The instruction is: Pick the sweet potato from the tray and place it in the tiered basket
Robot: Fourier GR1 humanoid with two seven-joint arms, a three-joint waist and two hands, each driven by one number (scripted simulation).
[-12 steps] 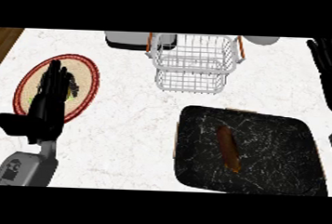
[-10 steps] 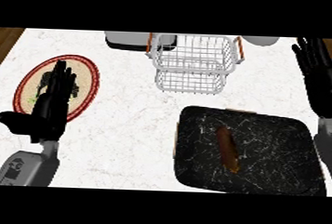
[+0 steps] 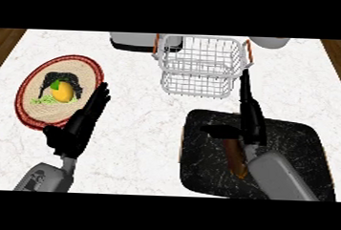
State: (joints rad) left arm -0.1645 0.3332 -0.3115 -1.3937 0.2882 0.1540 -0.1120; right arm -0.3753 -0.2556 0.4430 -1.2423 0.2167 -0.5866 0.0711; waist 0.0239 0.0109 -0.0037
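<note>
Swung in from the counter's right edge, the right hand (image 3: 252, 120) now hangs over the dark tray (image 3: 299, 140), fingers straight, seemingly just above the sweet potato (image 3: 233, 155) lying there. Bare counter (image 3: 138, 116) separates the tray from the tiered basket (image 3: 200, 65). Left hand (image 3: 80, 125) rests open by the plate (image 3: 32, 112).

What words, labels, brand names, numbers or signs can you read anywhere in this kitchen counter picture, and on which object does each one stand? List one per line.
None: no readable text shows anywhere in the head view.
Tray: only pale marbled veining, no lettering.
Tiered basket: bare white wire, no label.
Plate: red rim and a food picture, no words.
Grey objects at the counter's far edge: no marks can be made out.
</note>
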